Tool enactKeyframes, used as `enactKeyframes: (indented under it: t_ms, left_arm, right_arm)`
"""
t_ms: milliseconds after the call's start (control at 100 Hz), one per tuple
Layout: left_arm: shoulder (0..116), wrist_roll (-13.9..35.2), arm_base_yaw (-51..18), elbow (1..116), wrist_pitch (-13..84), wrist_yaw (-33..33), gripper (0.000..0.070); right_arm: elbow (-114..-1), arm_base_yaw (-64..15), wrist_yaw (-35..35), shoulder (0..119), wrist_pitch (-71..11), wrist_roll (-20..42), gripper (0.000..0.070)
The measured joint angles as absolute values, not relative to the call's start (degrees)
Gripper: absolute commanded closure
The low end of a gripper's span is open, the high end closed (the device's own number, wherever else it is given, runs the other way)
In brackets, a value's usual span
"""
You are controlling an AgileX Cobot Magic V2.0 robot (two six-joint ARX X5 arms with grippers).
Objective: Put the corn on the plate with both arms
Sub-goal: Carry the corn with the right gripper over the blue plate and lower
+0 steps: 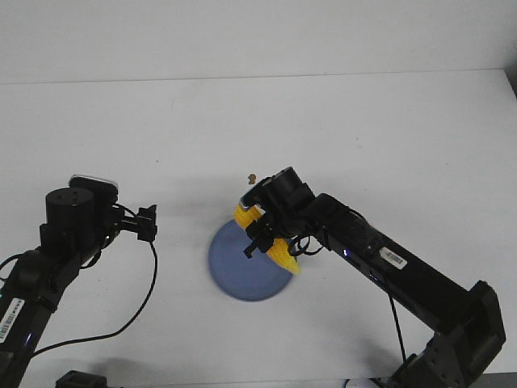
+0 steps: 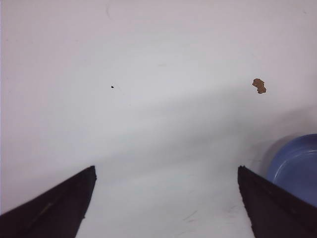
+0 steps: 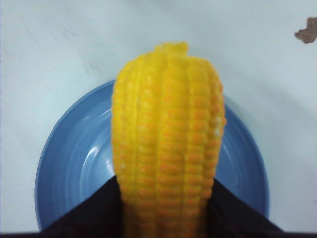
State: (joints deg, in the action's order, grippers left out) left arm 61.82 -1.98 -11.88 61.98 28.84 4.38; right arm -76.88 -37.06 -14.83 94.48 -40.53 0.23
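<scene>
The yellow corn (image 1: 282,253) is held over the periwinkle-blue plate (image 1: 234,271) in the middle of the table. My right gripper (image 1: 260,230) is shut on the corn; in the right wrist view the corn (image 3: 166,144) sits between both black fingers (image 3: 96,210) with the plate (image 3: 74,158) right below it. Whether the corn touches the plate I cannot tell. My left gripper (image 2: 166,173) is open and empty over bare table, left of the plate, whose rim (image 2: 297,168) shows by one finger. The left arm (image 1: 77,222) is at the left side.
A small brown speck (image 1: 251,177) lies on the white table just behind the plate; it also shows in the left wrist view (image 2: 259,86) and the right wrist view (image 3: 307,30). Loose black cables (image 1: 137,307) hang from the left arm.
</scene>
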Motion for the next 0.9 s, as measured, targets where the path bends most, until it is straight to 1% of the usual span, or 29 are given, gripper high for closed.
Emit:
enactKeyframes:
  t_ms: [300,410,470,530,600,630,900]
  left_arm:
    - [61.8,-2.0,-11.9,62.0,28.8,4.4,0.0117]
    - [61.8,-2.0,-11.9,62.0,28.8,4.4,0.0116]
    - [61.8,-2.0,-11.9,62.0,28.8,4.4,0.0117]
    - [61.8,-2.0,-11.9,62.0,28.8,4.4,0.0117]
    - [61.8,-2.0,-11.9,62.0,28.8,4.4,0.0116]
    - [61.8,-2.0,-11.9,62.0,28.8,4.4,0.0116]
    - [61.8,-2.0,-11.9,62.0,28.8,4.4,0.0116]
  right_arm:
    - [-76.9,-37.2,-14.8,97.8,-41.1,0.3,0.0555]
    - [-76.9,-37.4,-14.8,97.9,-40.6,0.3,0.0540]
    - [-76.9,-37.5,-14.8,97.9,-40.5,0.3,0.0507]
    - [-76.9,-37.6,-14.3,97.9,-40.5,0.3,0.0444]
    - [-76.9,-37.8,-13.3,97.9,-40.5,0.3,0.0345]
    - [-76.9,-37.8,-13.3,97.9,-40.5,0.3,0.0320]
    - [-76.9,-37.8,-13.2,97.9,-40.6,0.3,0.0256]
